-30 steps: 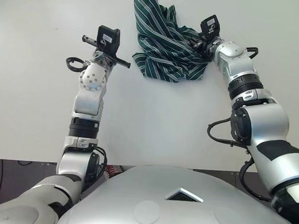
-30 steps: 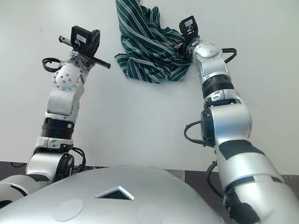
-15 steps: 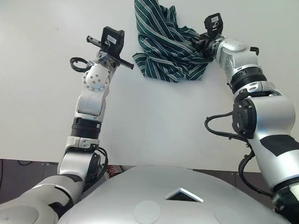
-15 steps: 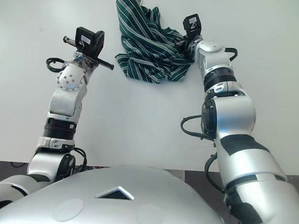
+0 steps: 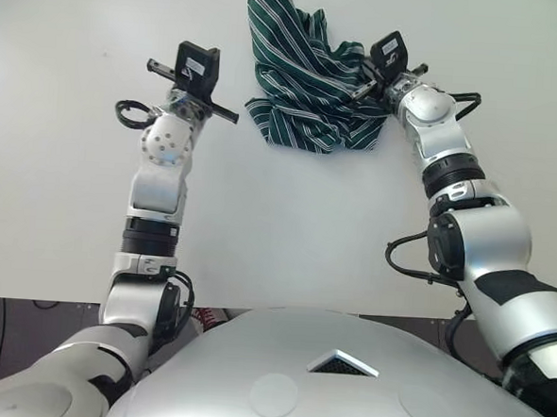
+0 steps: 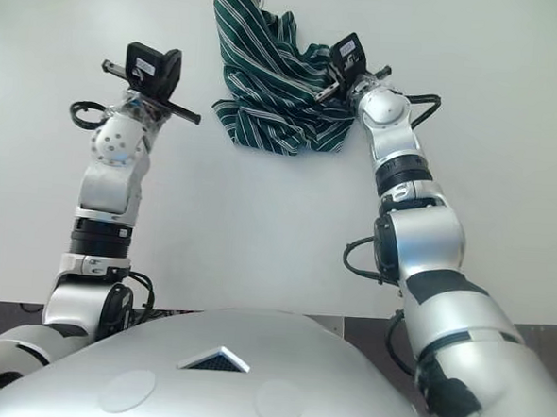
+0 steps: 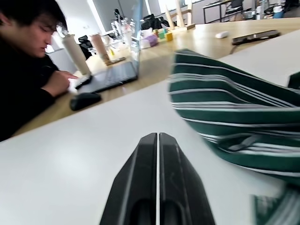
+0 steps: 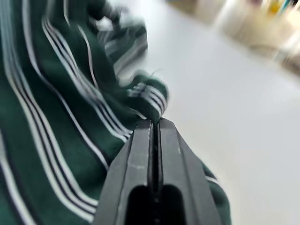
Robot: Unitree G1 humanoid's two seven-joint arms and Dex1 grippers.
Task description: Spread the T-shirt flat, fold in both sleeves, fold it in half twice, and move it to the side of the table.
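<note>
The white table (image 5: 277, 227) bears a green shirt (image 5: 300, 87) with thin white stripes, lying crumpled at about 12 o'clock, toward the far side. Its bulk is bunched and folded over itself, and a narrower part stretches away toward 11 o'clock.

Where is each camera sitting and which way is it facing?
Left eye view: on the head, looking down over the table; both arms show, T-shirt far centre.
Right eye view: same head, same scene.
Left wrist view: on the left arm, looking along the shut left gripper towards the T-shirt.
Right wrist view: on the right arm, along the shut right gripper into the T-shirt.
All four share the T-shirt.
</note>
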